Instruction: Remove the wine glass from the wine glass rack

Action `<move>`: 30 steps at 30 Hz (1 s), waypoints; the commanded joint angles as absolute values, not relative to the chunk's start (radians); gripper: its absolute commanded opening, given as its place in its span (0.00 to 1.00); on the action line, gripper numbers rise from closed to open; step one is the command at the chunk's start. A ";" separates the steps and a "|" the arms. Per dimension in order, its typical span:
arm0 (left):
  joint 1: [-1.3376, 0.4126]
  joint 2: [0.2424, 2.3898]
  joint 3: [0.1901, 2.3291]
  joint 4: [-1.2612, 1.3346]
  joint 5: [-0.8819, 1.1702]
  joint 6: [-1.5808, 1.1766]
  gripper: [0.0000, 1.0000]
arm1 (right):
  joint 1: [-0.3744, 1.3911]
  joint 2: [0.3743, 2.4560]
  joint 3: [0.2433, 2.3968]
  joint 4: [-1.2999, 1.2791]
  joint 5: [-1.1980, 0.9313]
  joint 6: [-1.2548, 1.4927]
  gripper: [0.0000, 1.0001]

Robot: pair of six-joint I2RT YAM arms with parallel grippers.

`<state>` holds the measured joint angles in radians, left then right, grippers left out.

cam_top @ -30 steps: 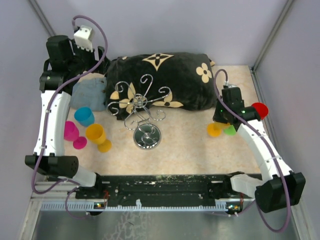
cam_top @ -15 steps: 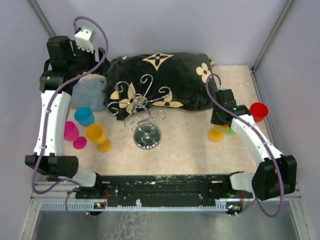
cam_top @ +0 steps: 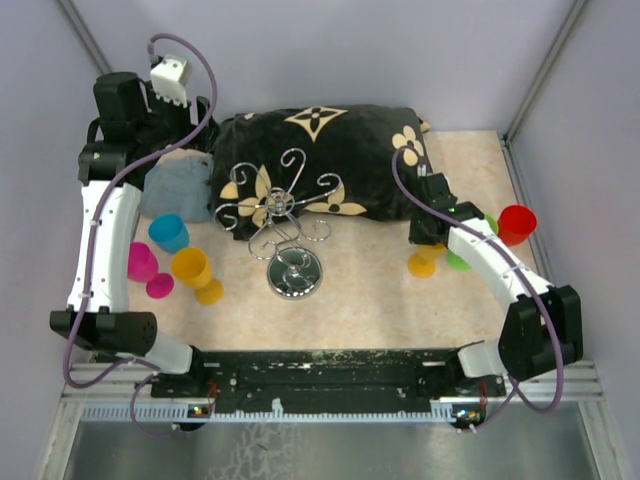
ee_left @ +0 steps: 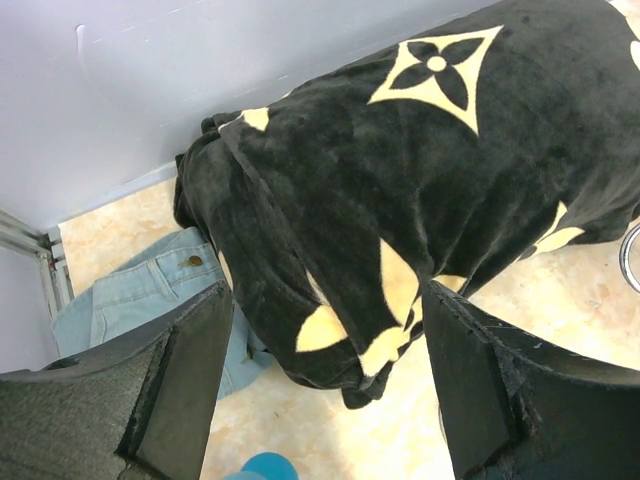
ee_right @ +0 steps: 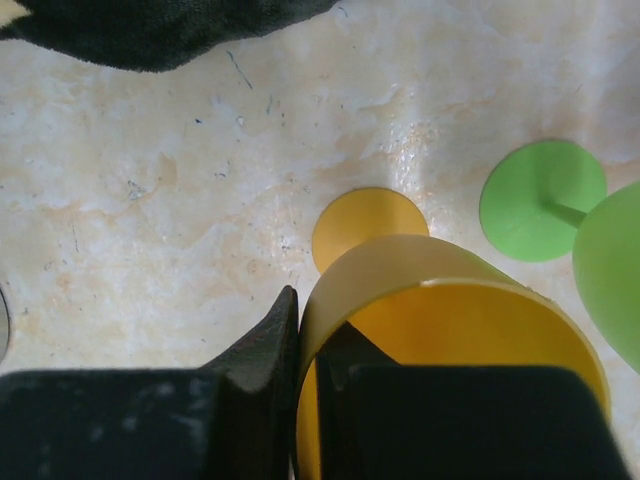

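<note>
The wine glass rack, silver wire scrolls on a round mirror base, stands mid-table with nothing hanging on its arms. My right gripper is shut on the rim of an orange wine glass, one finger outside the bowl and one inside. The glass's round foot shows beyond the bowl; in the top view the glass sits right of the rack. My left gripper hangs open and empty at the back left, above the edge of the black pillow.
A green glass stands close to the right of the orange one, a red glass further right. Blue, pink and yellow cups cluster left of the rack. Folded jeans lie beside the pillow.
My right arm has swung left and toward the pillow, carrying the orange glass a little leftward. The left arm has stayed still.
</note>
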<state>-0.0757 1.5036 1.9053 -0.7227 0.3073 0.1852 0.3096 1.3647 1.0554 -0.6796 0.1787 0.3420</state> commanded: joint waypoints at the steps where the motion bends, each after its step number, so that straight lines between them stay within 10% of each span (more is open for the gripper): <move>1: -0.071 1.490 1.930 -0.733 0.317 0.206 0.81 | 0.315 1.347 1.095 -0.650 0.189 0.356 0.13; 12: -0.072 1.484 1.911 -0.720 0.317 0.189 0.84 | 0.316 1.237 1.214 -0.679 0.062 0.362 0.88; 30: -0.044 1.305 1.309 -0.167 0.234 0.110 0.85 | 0.315 1.050 1.119 -0.602 0.405 0.406 0.93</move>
<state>-0.0643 1.3537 1.3441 -0.3275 0.2543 0.1501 0.3115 1.1057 1.1645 -0.6647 0.3336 0.4019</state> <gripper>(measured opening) 0.848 0.925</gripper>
